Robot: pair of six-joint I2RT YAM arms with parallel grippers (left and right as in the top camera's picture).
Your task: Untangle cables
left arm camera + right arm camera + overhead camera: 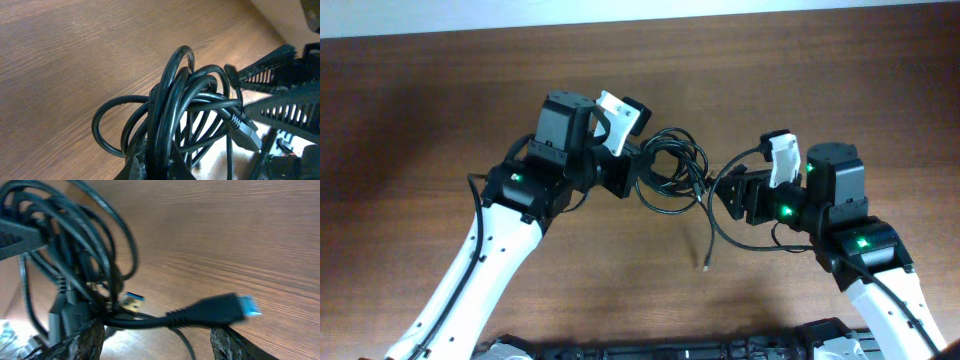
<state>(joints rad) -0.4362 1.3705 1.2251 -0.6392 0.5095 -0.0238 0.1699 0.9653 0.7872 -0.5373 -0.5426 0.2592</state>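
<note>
Mid-counter, toward the far edge: cables, one tangle; we count none freed. Left gripper clamped on them, right gripper agape.

Showing white arm links, black joint housings glowing with green lights, white wrist brackets, trailing thick black wires.

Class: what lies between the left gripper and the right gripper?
The coil of tangled cables fills the gap from left gripper to right gripper, seen in the overhead view.
</note>
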